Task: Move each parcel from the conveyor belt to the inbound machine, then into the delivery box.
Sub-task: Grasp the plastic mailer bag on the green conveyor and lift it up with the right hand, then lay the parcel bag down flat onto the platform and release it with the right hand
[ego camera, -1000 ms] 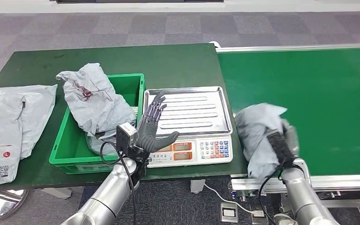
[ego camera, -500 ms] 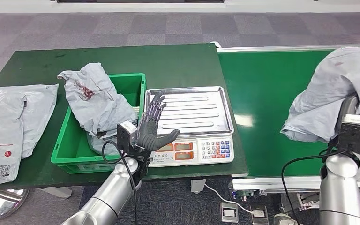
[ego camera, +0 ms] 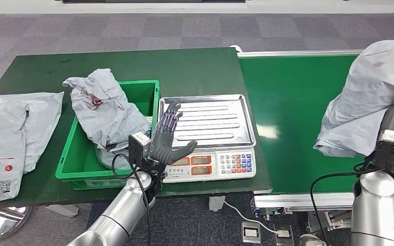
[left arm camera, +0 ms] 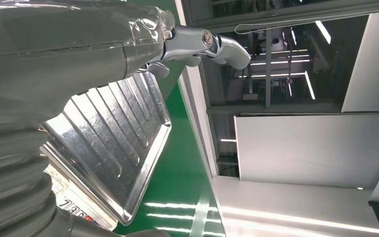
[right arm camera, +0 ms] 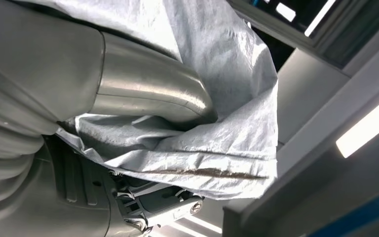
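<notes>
Lifted parcel (ego camera: 369, 102) now hangs lengthwise from right hand (right arm camera: 143, 148).

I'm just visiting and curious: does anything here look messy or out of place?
Yes. A crumpled grey parcel slumps over the rim of the green bin instead of lying inside, with a reddish smear on it. Two more grey bags lie loose on the table beside it.
</notes>
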Robot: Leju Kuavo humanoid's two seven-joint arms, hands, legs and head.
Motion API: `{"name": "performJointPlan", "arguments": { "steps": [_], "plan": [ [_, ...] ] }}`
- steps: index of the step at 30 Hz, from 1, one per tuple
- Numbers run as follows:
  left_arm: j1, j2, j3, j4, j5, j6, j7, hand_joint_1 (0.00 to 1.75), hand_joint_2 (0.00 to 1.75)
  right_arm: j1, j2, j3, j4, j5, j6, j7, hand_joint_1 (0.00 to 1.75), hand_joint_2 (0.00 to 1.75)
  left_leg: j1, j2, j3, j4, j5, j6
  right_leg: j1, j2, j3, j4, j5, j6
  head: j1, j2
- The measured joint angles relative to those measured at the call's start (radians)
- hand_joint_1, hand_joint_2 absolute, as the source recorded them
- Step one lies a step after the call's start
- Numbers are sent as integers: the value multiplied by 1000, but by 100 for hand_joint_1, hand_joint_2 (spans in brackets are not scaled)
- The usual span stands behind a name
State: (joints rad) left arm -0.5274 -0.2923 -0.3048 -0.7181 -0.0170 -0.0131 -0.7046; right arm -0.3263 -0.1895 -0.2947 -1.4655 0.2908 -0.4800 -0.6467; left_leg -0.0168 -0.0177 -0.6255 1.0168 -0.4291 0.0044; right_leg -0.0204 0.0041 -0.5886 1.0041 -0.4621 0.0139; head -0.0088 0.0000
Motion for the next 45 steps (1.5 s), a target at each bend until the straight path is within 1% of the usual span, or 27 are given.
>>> {"name": "performJointPlan", "arguments": {
  "steps": [2, 5, 9, 11, 13, 17, 20, 24, 29, 32, 34, 37, 41, 42, 45],
  "plan": [
    [2, 0, 0, -8, 1, 27, 0, 0, 175, -41, -1, 31, 32, 68, 78, 62, 175, 175, 0, 2, 0, 0, 0, 0, 0, 2, 0, 0, 1, 0, 0, 0],
    [6, -1, 0, -34, 0, 71, 0, 0, 175, -142, -6, 121, 154, 176, 216, 129, 175, 175, 0, 8, 2, 0, 1, 0, 0, 7, -1, 0, 3, 0, 0, 0],
    [15, -4, 0, -66, 3, 78, 0, 0, 175, -265, 2, 265, 349, 266, 344, 128, 175, 175, 1, 4, 1, 0, 4, -1, 1, 3, 0, 0, 4, 0, 0, 0],
    [19, -8, 0, -78, 5, 77, 0, 0, 87, -314, 27, 349, 453, 308, 410, 125, 175, 175, 2, 3, 1, 0, 4, -1, 3, 3, 1, 1, 4, 0, 0, 0],
    [20, -13, 0, -84, 6, 73, 0, 0, 0, -351, 68, 429, 554, 332, 469, 122, 175, 175, 3, 3, 1, 0, 4, -2, 3, 3, 0, 1, 4, -1, 0, 0],
    [20, -25, 0, -86, 19, 56, 0, 0, 0, -401, 153, 563, 743, 331, 585, 98, 175, 175, 4, 1, 2, 0, 4, -2, 4, 1, 0, 0, 2, -2, 0, 0],
    [20, -29, 0, -86, 22, 52, 0, 0, 0, -420, 194, 622, 844, 318, 607, 69, 175, 175, 4, 1, 2, 0, 4, -2, 4, 1, 0, 0, 2, -2, 0, 0],
    [21, -30, 0, -86, 22, 52, 0, 0, 0, -434, 220, 658, 917, 306, 602, 53, 175, 175, 4, 1, 2, 0, 3, -3, 3, 1, 1, 0, 2, -2, 0, 0],
    [21, -30, 0, -86, 23, 52, 0, 0, 0, -445, 226, 669, 961, 279, 581, 28, 175, 175, 3, 1, 4, 0, 3, -2, 3, 1, 2, 0, 2, -2, 0, 0],
    [21, -31, 0, -86, 25, 52, 0, 0, 0, -444, 226, 669, 970, 247, 529, -11, 175, 175, 3, 1, 4, 1, 4, -3, 3, 1, 2, 0, 3, -2, 0, 0],
    [21, -31, 0, -86, 26, 52, 0, 0, 0, -442, 226, 669, 972, 232, 452, -27, 175, 175, 3, 2, 4, 1, 4, -3, 3, 1, 2, 0, 3, -2, 0, 0],
    [20, -32, 0, -85, 31, 51, 0, 0, 0, -440, 226, 669, 972, 219, 319, -10, 175, 175, 3, 1, 4, 1, 4, -3, 3, 1, 2, 0, 3, -2, 0, 0],
    [20, -36, 0, -80, 35, 47, 0, 0, 0, -442, 233, 669, 976, 182, 201, 16, 175, 175, 3, 2, 4, 1, 3, -3, 3, 2, 2, 0, 3, -2, 0, 0],
    [20, -37, 0, -78, 35, 47, 0, 0, 0, -443, 236, 669, 977, 174, 178, 19, 144, 175, 3, 2, 4, 1, 3, -3, 3, 2, 2, 0, 3, -2, 0, 0],
    [20, -41, 0, -76, 35, 47, 0, 0, 0, -448, 243, 668, 981, 160, 143, 20, 13, 175, 3, 2, 4, 1, 3, -3, 3, 2, 2, 0, 3, -2, 0, 0]
  ]
}}
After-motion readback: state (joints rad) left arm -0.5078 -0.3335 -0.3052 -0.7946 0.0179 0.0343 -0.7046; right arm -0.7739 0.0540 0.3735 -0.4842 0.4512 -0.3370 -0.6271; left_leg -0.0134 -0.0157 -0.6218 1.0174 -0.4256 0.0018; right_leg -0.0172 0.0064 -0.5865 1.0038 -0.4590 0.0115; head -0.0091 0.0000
